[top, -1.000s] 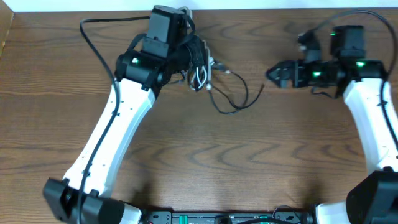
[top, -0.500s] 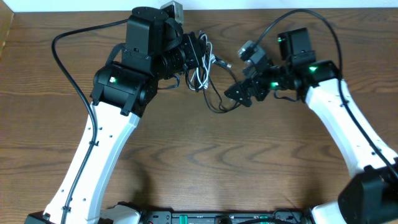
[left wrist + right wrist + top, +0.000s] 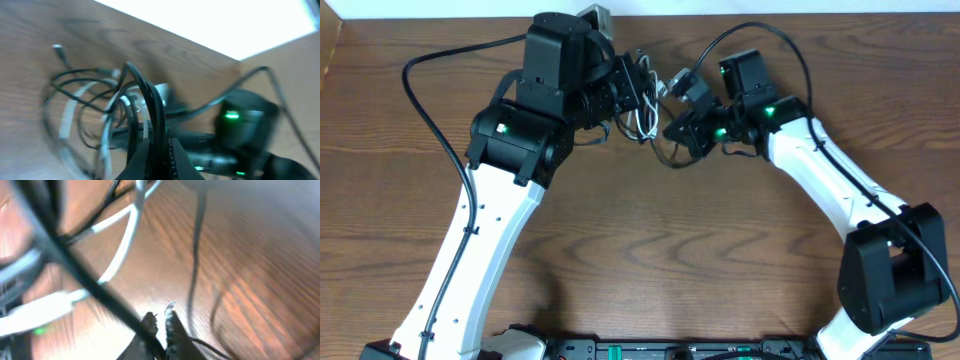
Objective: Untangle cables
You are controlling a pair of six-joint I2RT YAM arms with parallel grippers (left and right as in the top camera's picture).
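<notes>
Bunching near the far edge of the table point(image 3: 670, 270), the cables point(image 3: 642, 122) are hanging pinched in the clenched left gripper point(image 3: 157, 147). The right gripper point(image 3: 160, 322), clenched too, is crowding beside them, bare wood lying open in front.

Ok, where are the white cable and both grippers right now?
white cable point(image 3: 40, 309), right wrist view, thick blurred stretch.
left gripper point(image 3: 161, 146), left wrist view, between fingertips.
right gripper point(image 3: 160, 317), right wrist view, between fingertips.

Front counter point(image 3: 660, 270): we see bare wood, a wide passage between the arms.
Back centre: cables point(image 3: 642, 120) bunched between left arm point(image 3: 505, 215) and right arm point(image 3: 820, 180) block us.
</notes>
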